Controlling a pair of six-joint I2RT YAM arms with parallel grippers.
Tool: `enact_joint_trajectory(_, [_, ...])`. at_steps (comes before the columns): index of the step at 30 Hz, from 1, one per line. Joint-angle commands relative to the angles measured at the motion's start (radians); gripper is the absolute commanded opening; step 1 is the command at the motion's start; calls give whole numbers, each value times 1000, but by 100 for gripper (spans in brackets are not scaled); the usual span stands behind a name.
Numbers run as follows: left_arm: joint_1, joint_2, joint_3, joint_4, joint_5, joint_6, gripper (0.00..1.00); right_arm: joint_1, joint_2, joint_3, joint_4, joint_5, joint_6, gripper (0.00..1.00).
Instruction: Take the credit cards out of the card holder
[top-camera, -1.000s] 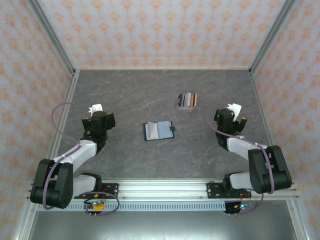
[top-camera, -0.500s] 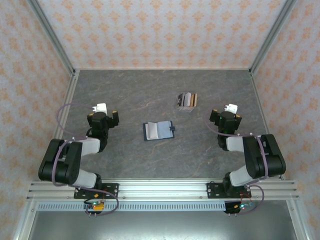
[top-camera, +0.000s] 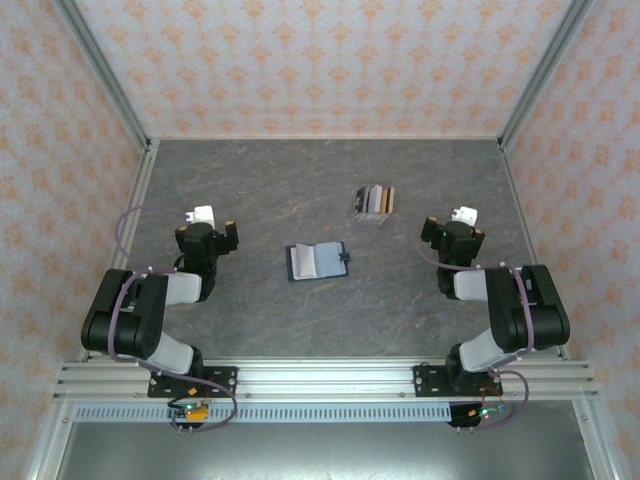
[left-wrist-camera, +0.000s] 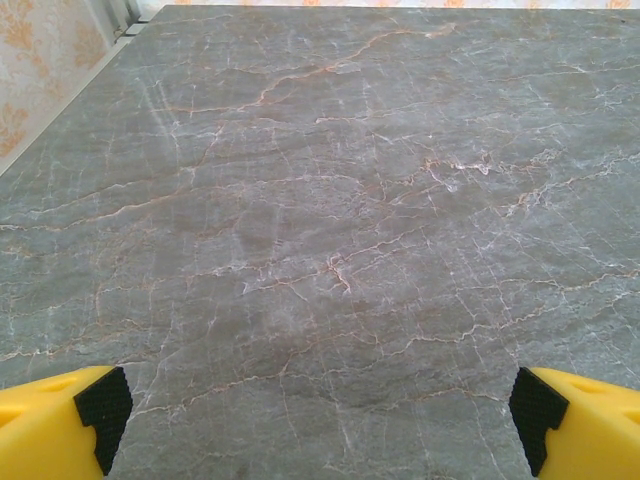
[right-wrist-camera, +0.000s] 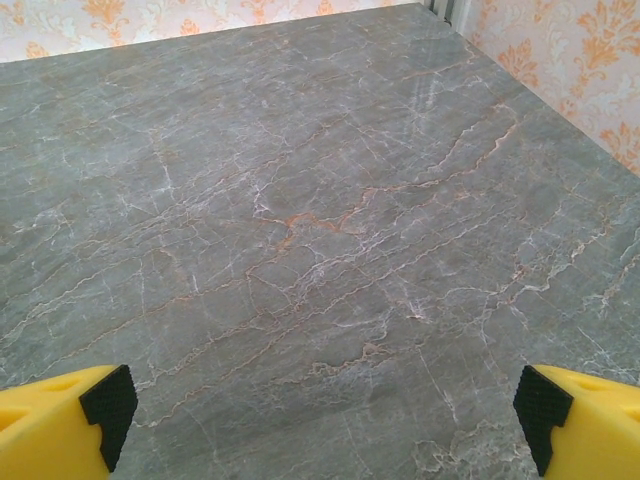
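Note:
The card holder (top-camera: 317, 261) lies open like a book at the middle of the table, navy with a paler inside; what its slots hold is too small to tell. A fanned cluster of credit cards (top-camera: 374, 201), striped white, grey, black and tan, lies apart from it on the far side, slightly to the right. My left gripper (top-camera: 208, 226) sits to the holder's left, pointing toward the far wall, and my right gripper (top-camera: 456, 228) sits to its right. In the wrist views the left gripper (left-wrist-camera: 318, 415) and right gripper (right-wrist-camera: 324, 412) stand open over bare tabletop, nothing between their yellow fingers.
The grey marbled table (top-camera: 260, 190) is fenced by aluminium posts and patterned orange walls (top-camera: 320, 60). The left wall shows at the corner of the left wrist view (left-wrist-camera: 40, 70), the right wall in the right wrist view (right-wrist-camera: 570, 70).
Both arms have lowered a little, drawing the grippers slightly toward the middle. The card holder and the cards have not moved. Both grippers stay open.

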Motion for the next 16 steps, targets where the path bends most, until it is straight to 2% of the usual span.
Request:
enact_joint_trajectory(1, [-6, 1, 31, 23, 3, 26, 100, -3, 6, 23, 13, -9, 13, 100])
enact_joint_trajectory(16, [-2, 2, 33, 19, 11, 24, 100, -3, 0, 16, 23, -10, 11, 99])
